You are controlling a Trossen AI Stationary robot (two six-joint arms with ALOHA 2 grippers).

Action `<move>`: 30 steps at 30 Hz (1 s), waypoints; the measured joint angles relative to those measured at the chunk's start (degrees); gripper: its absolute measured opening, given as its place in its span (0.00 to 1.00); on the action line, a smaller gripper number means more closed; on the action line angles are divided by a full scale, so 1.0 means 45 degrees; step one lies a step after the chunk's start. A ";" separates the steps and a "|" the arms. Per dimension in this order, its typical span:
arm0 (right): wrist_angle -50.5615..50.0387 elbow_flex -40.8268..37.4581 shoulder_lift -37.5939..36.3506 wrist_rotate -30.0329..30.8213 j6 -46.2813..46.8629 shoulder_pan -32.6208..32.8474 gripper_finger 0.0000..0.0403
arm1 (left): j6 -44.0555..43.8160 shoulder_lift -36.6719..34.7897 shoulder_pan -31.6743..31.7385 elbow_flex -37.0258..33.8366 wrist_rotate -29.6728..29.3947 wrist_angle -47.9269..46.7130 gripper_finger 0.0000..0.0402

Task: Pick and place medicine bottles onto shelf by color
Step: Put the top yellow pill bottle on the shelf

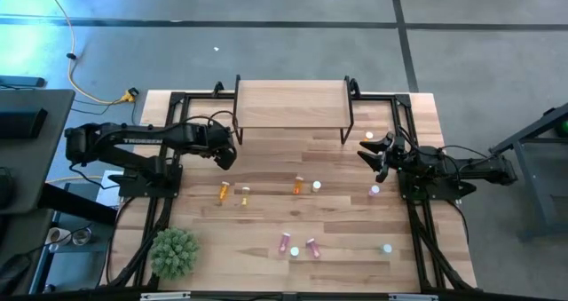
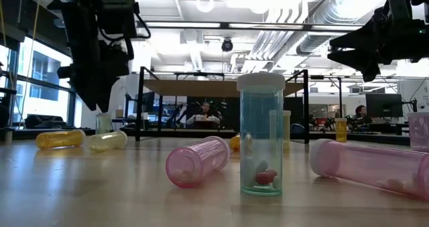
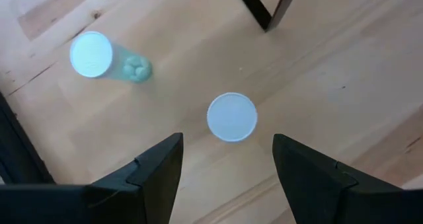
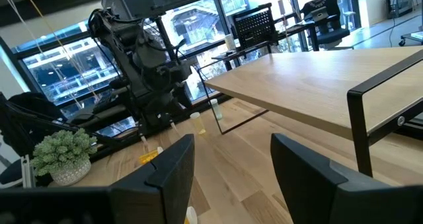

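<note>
Worktop [image 1: 355, 248]: light wood planks, visible grain, smooth satin finish.
Shelf [image 1: 291, 106]: pale wood board, matt; thin black metal legs, matt.
Medicine bottles [image 2: 262, 136]: clear tinted plastic, glossy, see-thru; caps white plastic, smooth.
Left gripper [image 3: 227, 168], right gripper [image 4: 231, 164]: dark plastic-looking fingers, matt.
Plant [image 1: 174, 252]: green, fuzzy-textured.
Floor [image 1: 266, 35]: grey, smooth, concrete-like.

An upright green bottle [image 2: 261, 134] with a white cap is seen front and centre on the table [image 2: 100, 193], a few pills lying at its bottom. Just to its left a pink bottle [image 2: 197, 161] is laid on its side; to its right a second pink bottle [image 2: 372, 167] is laid flat. Far left of the green bottle, a yellow bottle [image 2: 60, 139] and a paler one [image 2: 107, 141] are laid down beneath the left gripper [image 2: 100, 86]. The shelf [image 2: 194, 86] is seen behind.
</note>
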 joint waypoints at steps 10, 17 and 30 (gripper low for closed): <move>0.0002 -0.0002 -0.0003 0.0001 0.0002 0.0003 0.47 | 0.0010 0.0956 0.0004 -0.0005 -0.0127 0.0850 0.56; 0.0002 0.0003 0.0002 -0.0002 0.0005 0.0000 0.47 | 0.0028 0.1349 0.0004 -0.0010 -0.0814 0.0841 0.56; 0.0002 0.0001 -0.0003 -0.0002 0.0005 0.0002 0.47 | 0.1122 0.1474 0.0004 -0.0010 -0.0733 0.0936 0.39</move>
